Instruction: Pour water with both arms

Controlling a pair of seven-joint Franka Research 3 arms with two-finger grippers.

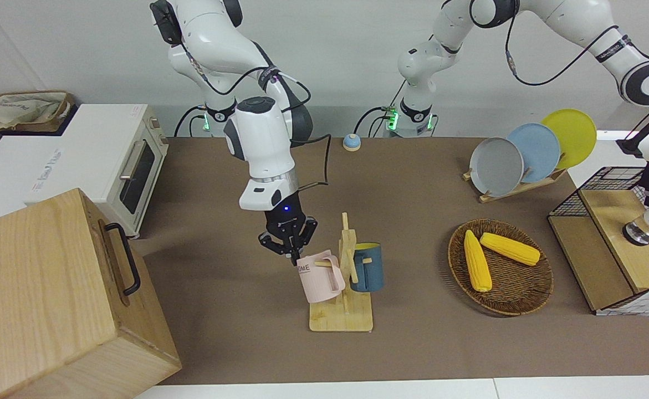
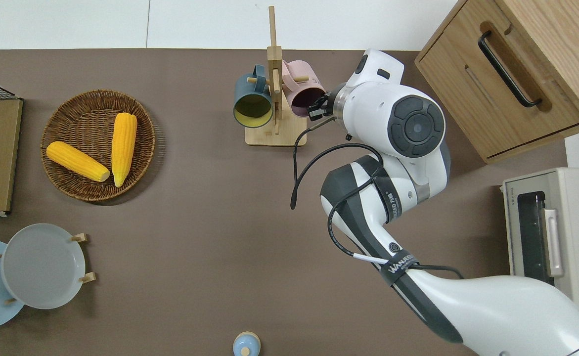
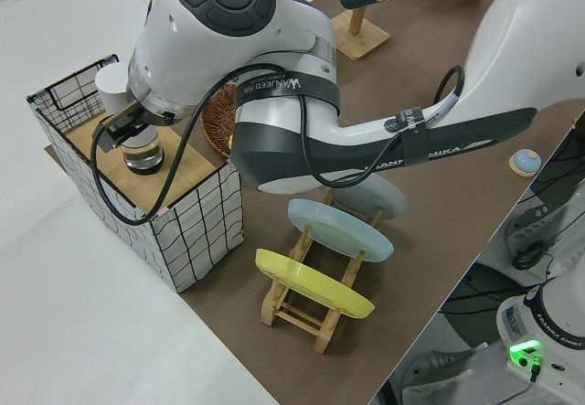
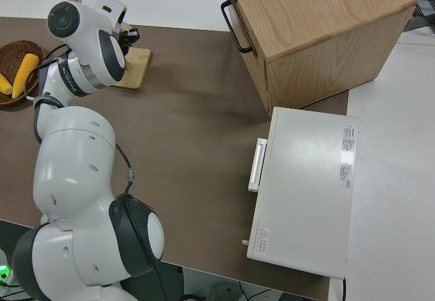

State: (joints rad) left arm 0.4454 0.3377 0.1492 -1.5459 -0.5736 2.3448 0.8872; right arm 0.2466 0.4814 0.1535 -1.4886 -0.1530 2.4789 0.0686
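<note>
Right gripper (image 1: 292, 249) clamped on rim of pink mug (image 1: 318, 277), which is tilted on wooden mug rack (image 1: 342, 316), mouth toward the robots. Left gripper (image 3: 123, 131) over glass (image 3: 142, 155) on wire-basket shelf (image 3: 164, 181); finger state unreadable.

You face a plain white wall (image 1: 346, 50) above a brown-covered table (image 1: 413, 343), with a light wooden cabinet (image 1: 41, 299) and a white toaster oven (image 1: 97, 160) at one end.
</note>
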